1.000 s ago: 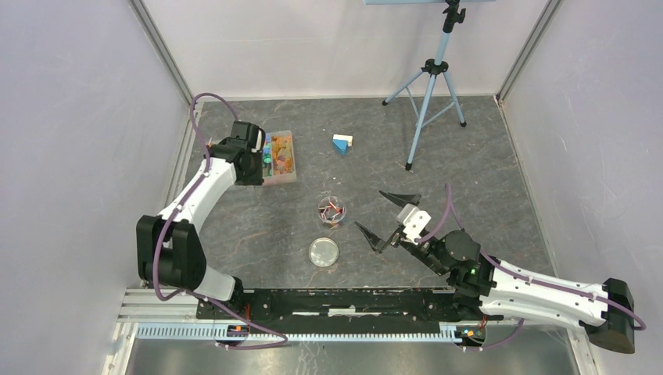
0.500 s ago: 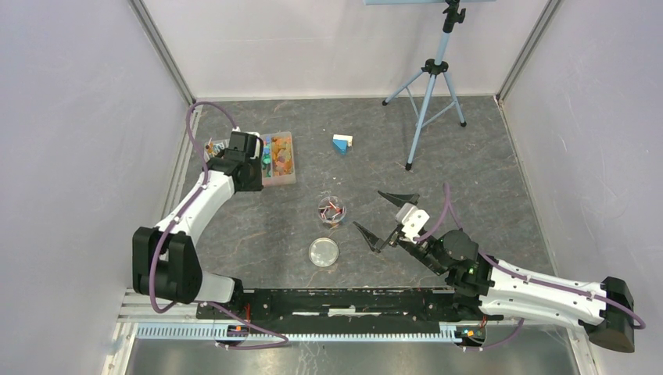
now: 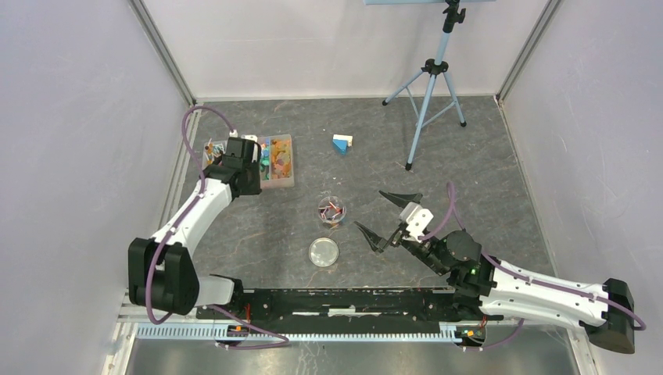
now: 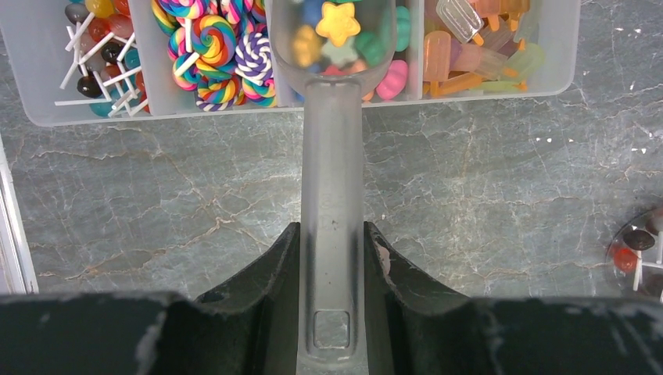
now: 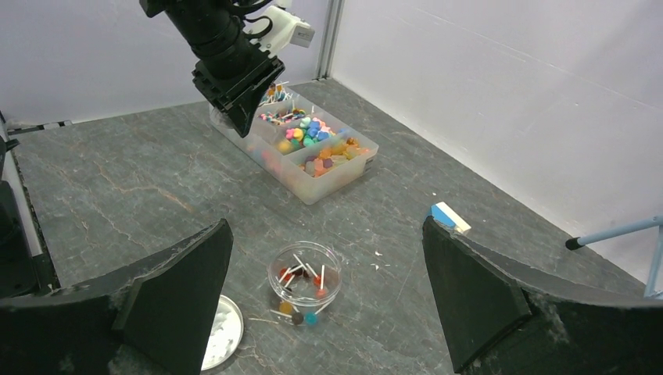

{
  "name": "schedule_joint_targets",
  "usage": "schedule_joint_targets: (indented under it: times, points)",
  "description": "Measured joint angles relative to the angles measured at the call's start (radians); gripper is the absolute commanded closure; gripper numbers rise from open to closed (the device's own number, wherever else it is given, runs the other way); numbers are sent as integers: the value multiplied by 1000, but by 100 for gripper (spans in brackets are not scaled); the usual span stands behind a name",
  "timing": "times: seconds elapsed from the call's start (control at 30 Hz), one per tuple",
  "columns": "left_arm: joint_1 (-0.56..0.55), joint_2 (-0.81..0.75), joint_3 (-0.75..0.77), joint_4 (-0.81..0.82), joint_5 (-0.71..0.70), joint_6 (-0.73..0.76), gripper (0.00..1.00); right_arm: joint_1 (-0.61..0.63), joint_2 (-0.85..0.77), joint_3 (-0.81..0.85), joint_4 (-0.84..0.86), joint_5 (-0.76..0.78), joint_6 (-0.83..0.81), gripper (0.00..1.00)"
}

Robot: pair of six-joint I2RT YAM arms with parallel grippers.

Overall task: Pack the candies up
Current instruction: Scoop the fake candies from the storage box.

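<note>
The candies (image 4: 219, 47) fill a clear divided box (image 3: 279, 178): stick lollipops, swirl lollipops, small shaped sweets and ice-lolly shapes. My left gripper (image 4: 332, 230) is shut on the handle of a clear scoop (image 4: 332, 156). The scoop's bowl holds a yellow star and other small candies (image 4: 338, 23) above the box's middle compartment. From above, that gripper (image 3: 234, 160) covers the box's middle. A clear jar (image 3: 332, 209) with a few lollipops (image 5: 301, 277) stands mid-table. My right gripper (image 5: 326, 226) is open and empty, just right of the jar (image 5: 305, 275).
A round lid (image 3: 323, 251) lies flat in front of the jar. A blue-and-white block (image 3: 342, 143) sits further back. A tripod (image 3: 428, 94) stands at the back right. White walls enclose the dark stone-patterned floor.
My left arm has moved only slightly with the scoop. The right arm has barely moved.
</note>
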Motion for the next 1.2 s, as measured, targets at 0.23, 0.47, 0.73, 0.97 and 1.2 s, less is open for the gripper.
schedule_joint_targets:
  times: [0.23, 0.47, 0.73, 0.97, 1.2]
  points:
    - [0, -63, -38, 5, -13, 0, 98, 0, -8, 0, 0, 2, 11, 2]
    - [0, -75, -46, 11, -15, 0, 98, 0, -20, 0, 0, 2, 15, 2]
    - [0, -127, -62, 15, -18, 0, 98, 0, -23, 0, 0, 2, 15, 2]
    - [1, -152, -64, 16, -13, 0, 98, 0, -12, 0, 0, 2, 14, 2]
    - [1, -189, -71, 17, -5, 0, 98, 0, -2, 0, 4, 2, 14, 2]
